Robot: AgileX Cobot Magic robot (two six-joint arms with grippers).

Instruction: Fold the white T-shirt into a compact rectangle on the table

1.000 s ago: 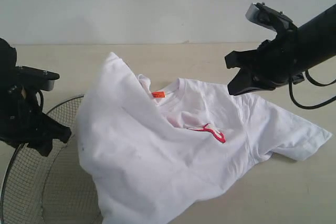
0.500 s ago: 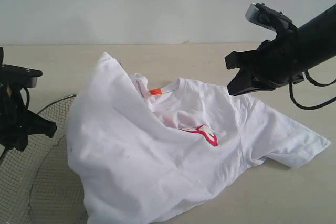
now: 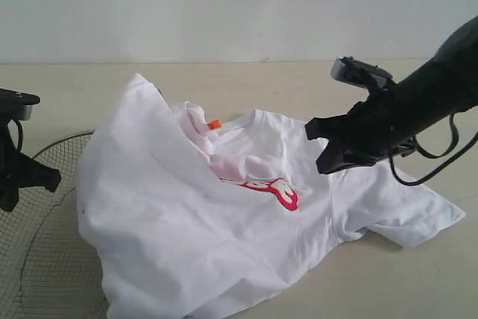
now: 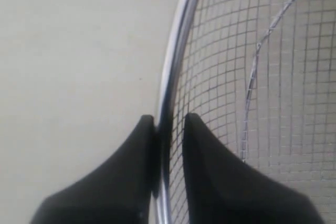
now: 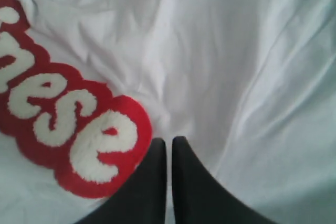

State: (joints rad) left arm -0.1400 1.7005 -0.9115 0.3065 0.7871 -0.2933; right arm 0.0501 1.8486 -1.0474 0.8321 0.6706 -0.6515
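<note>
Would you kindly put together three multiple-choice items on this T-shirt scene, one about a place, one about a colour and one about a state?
1. In the exterior view, where is the wire basket relative to the white T-shirt?
A. at its left
B. at its right
C. on top of it

2. What colour surrounds the letters of the chest print?
A. blue
B. red
C. green

3. What is the left claw doing?
A. hanging wide open over the shirt
B. holding a sleeve
C. closed around the basket's rim

Answers:
1 A: the mesh shows at the left edge of the view, beside the cloth.
2 B: the bubble letters are white, set in red.
3 C: the left wrist view shows its fingers on either side of the metal rim.
</note>
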